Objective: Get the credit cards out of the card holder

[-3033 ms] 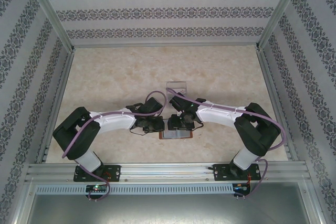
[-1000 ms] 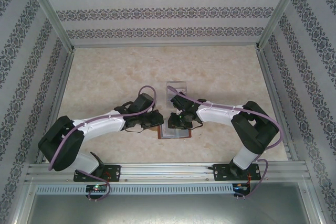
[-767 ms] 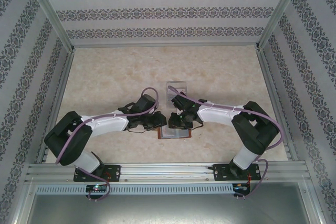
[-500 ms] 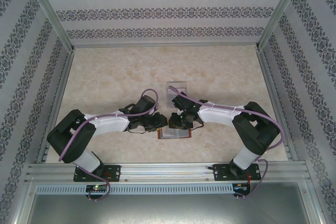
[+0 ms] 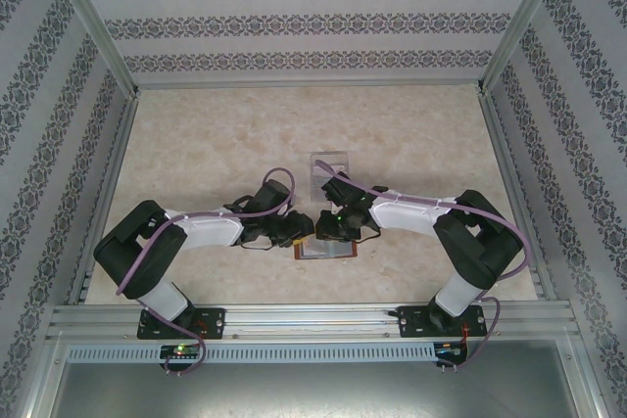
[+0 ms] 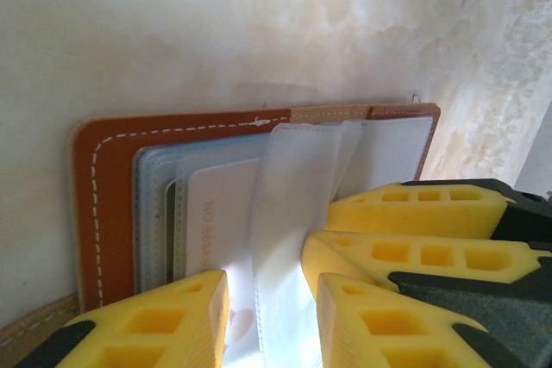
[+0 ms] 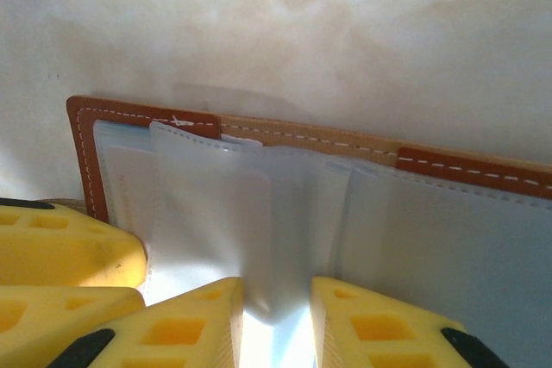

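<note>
The left gripper (image 6: 272, 303) has its jaws apart, one yellow finger on each side of a pale, translucent sleeve flap (image 6: 289, 178) that rises from the middle of the card holder (image 6: 108, 196). The flap's face is turned to the left wrist camera and no pad visibly presses it.

The right gripper (image 7: 276, 299) comes at the card holder from the opposite side. Its jaws are part-way apart, and the same flap is bunched and narrowing into the gap. Whether its pads actually clamp the flap cannot be told. Each wrist view shows the other gripper's yellow fingers close by, just over the card holder.

The card holder lies opened flat, inner side up, with its reddish-brown leather border and white stitching framing the grey-blue sleeves (image 6: 155, 213). A pale credit card (image 6: 211, 230) with faint printed characters sits tucked in the sleeves on the half of the card holder beside the flap, and a thin dark edge shows along it.

In the top view both grippers meet over the far edge of the card holder, which rests on the marbled table (image 5: 196, 144). A clear acrylic stand (image 5: 330, 165) stands beyond the card holder, apart from it.
</note>
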`<state>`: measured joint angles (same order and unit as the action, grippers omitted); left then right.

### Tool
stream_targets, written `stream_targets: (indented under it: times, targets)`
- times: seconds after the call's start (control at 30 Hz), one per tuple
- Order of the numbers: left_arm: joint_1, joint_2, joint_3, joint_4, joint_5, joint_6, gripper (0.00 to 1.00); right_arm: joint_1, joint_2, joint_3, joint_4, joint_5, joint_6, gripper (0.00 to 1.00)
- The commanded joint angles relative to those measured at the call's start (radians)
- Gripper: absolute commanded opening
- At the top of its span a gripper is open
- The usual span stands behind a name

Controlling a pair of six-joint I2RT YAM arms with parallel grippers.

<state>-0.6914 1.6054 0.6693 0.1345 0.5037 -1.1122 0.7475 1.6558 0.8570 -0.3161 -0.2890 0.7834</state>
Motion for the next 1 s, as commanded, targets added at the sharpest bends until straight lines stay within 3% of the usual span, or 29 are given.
stream_targets:
  times: [0.0,0.4,0.47,0.6,0.97]
  targets:
    - [0.01,0.028,-0.018,0.084,0.027,-0.035,0.32,-0.01,-0.016,-0.022,-0.001,-0.009,0.014,0.28]
    - [0.01,0.039,-0.029,0.146,0.046,-0.058,0.19,-0.01,-0.041,-0.027,0.0,-0.011,0.017,0.27]
    - [0.01,0.037,-0.031,0.146,0.048,-0.059,0.17,-0.012,-0.06,-0.03,-0.005,-0.004,0.02,0.31]
    - [0.01,0.031,-0.029,0.147,0.049,-0.061,0.17,-0.018,-0.112,-0.035,-0.024,0.012,0.022,0.38]
    - [0.006,0.036,0.024,0.138,0.089,-0.038,0.27,-0.089,-0.301,-0.081,-0.092,0.044,0.016,0.39]
